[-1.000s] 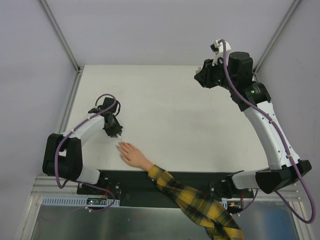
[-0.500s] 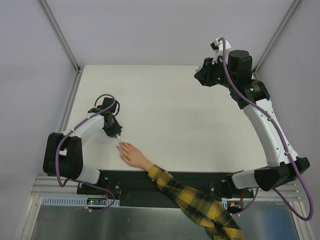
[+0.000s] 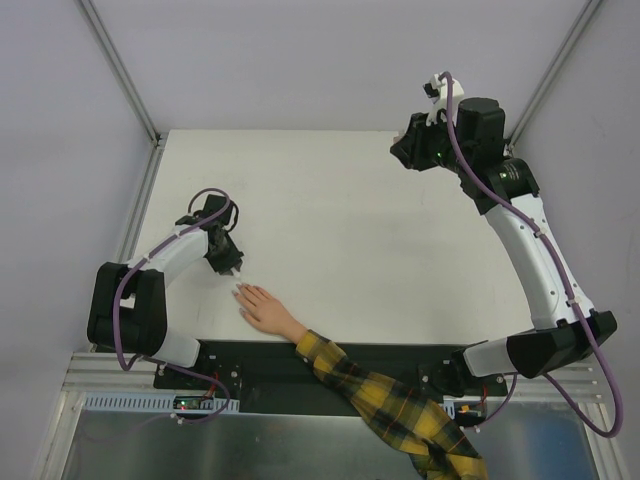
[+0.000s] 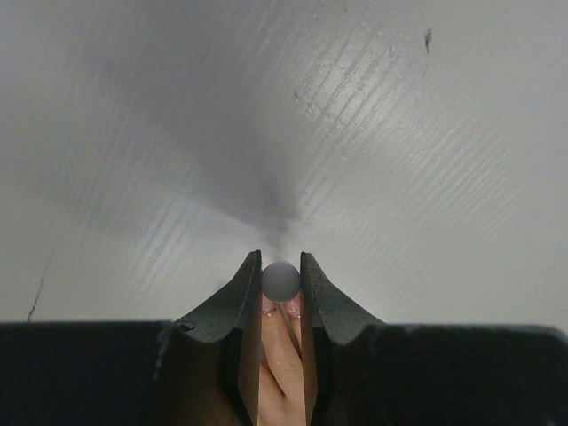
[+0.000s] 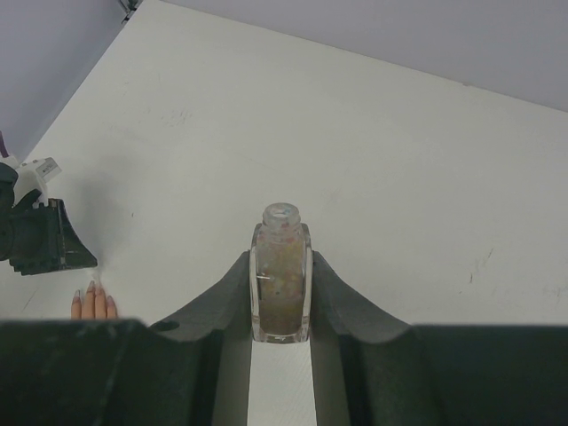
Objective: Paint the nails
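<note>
The flesh-coloured mannequin hand (image 3: 264, 310) with a yellow plaid sleeve (image 3: 390, 402) lies palm down near the table's front edge. Its nails (image 3: 240, 293) point toward my left gripper (image 3: 235, 268). In the left wrist view the left gripper (image 4: 280, 259) is shut on a round grey brush cap (image 4: 280, 280), held right over two pale fingertips (image 4: 270, 307); the brush tip is hidden. My right gripper (image 3: 410, 152) is raised at the far right. It (image 5: 281, 257) is shut on an open glass polish bottle (image 5: 281, 277). The hand's fingers (image 5: 93, 303) show at that view's left edge.
The white table (image 3: 340, 230) is bounded by metal frame posts (image 3: 125, 75) at its far corners and a black base strip (image 3: 250, 360) at the near edge. The left arm's cable (image 3: 205, 195) loops above its wrist.
My right gripper has shifted slightly with the bottle. My left gripper has stayed at the fingertips.
</note>
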Tool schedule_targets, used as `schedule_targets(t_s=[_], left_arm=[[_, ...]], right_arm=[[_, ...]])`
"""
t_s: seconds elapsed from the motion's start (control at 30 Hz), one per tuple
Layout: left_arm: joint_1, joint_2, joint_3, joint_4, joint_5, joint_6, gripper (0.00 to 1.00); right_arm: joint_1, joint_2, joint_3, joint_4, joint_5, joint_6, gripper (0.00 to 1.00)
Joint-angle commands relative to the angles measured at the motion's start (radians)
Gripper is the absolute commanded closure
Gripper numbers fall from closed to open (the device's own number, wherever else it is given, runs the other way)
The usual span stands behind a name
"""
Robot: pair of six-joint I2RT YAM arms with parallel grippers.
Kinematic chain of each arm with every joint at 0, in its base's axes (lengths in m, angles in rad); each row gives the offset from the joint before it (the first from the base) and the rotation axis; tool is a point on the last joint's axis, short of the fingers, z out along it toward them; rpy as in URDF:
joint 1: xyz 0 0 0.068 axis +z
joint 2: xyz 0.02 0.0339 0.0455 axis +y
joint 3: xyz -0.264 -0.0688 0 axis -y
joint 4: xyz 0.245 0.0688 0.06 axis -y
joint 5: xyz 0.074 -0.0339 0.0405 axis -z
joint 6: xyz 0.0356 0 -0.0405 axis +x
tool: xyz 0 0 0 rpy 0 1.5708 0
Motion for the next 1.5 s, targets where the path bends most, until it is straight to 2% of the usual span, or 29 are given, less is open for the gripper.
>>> schedule_targets(t_s=[0.0, 0.5, 1.47], left_arm=[[0.008, -0.009, -0.009, 0.005, 0.012, -0.003, 1.0], [0.008, -0.128, -0.028, 0.001, 0.101, 0.056, 1.0], [0.007, -0.039, -0.006, -0.048, 0.083, 0.03, 1.0]], right_arm=[[-0.007, -0.014, 0.039, 0.041, -0.023, 0.018, 1.0], [-0.005, -0.086, -0.039, 0.062, -0.044, 0.048, 1.0], [-0.005, -0.074, -0.022, 0.059, -0.035, 0.035, 1.0]])
